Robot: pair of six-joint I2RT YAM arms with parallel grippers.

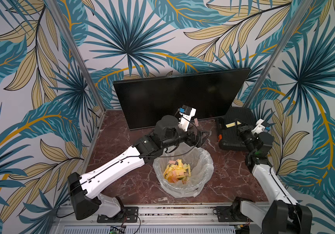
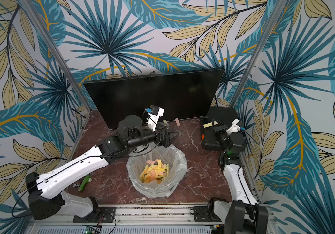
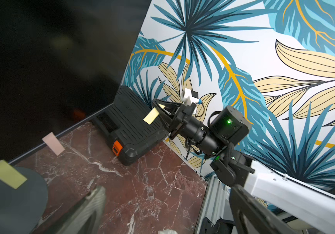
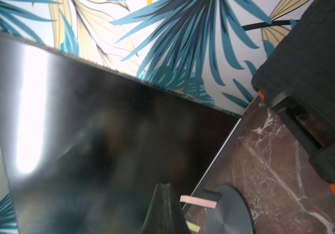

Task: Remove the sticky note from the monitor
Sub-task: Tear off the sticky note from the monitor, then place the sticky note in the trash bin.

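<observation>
Your right gripper (image 3: 158, 104): clenched on pale yellow paper sticky note (image 3: 151, 118) | your left gripper (image 1: 204, 137): fingers released | pink rectangular paper note (image 3: 53, 143): on large black flat-panel monitor (image 1: 172, 97), lower edge.

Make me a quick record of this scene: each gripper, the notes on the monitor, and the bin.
left gripper: open, empty, near lower edge of monitor
right gripper: shut on yellow sticky note, over black ribbed box
on monitor: pink note, yellow-green note, both at lower edge
bin: plastic-lined, holds discarded notes
</observation>
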